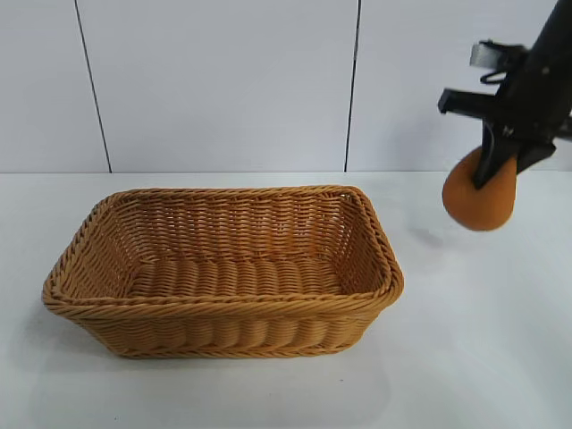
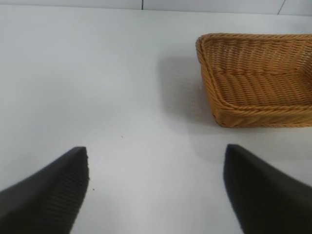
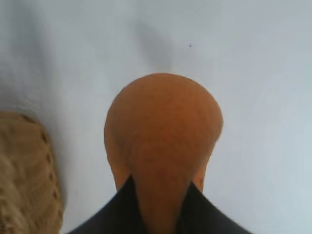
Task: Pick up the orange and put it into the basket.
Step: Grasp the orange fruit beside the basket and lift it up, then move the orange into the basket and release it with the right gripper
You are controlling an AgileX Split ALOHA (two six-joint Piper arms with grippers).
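Bare lab-like test bench: plain white table [image 1: 483,357], white panelled wall [image 1: 223,80] behind.

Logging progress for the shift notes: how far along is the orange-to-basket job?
Pickup looks done: the right claw is shut on the orange, held above the table, right of the basket. Left to do: carry it over and release. The basket holds nothing. The left claw is open over bare table.

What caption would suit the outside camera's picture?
Right gripper holds the orange in the air, right of the empty wicker basket.
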